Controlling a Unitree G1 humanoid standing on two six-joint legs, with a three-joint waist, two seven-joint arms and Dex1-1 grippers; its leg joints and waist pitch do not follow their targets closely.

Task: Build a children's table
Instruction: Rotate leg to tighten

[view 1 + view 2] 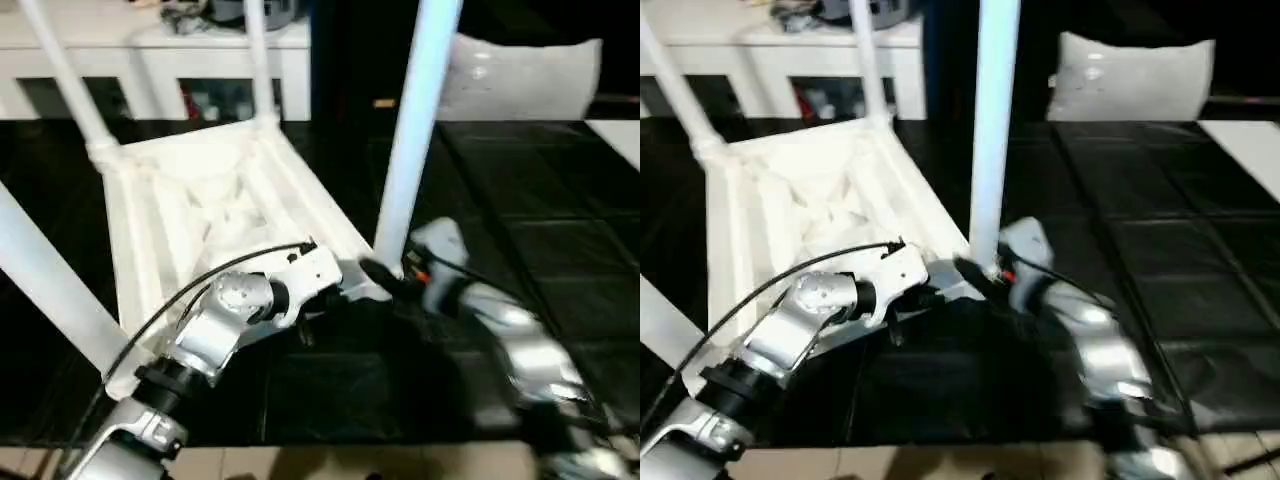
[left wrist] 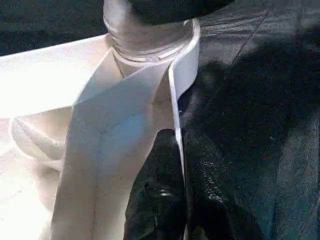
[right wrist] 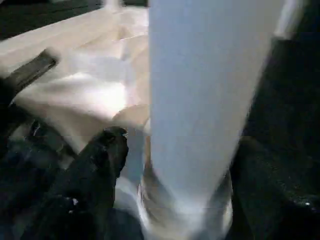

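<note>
Bright overhead light glares off the white tabletop (image 1: 215, 200), while the right hand (image 1: 385, 275) blurs with motion.

the near leg (image 1: 412, 140) runs off the top edge above the tabletop (image 1: 215, 215), so its upper end is unseen. the right gripper (image 1: 385, 275) at its base is blurred, its fingers unreadable.

Black-covered work surface (image 1: 520, 230) carries the tabletop (image 1: 200, 210), lying underside up at its 10 o'clock. Pale bag (image 1: 520, 75) rests at the far edge, 1 o'clock. White sheet (image 1: 620, 135) at 2 o'clock
</note>
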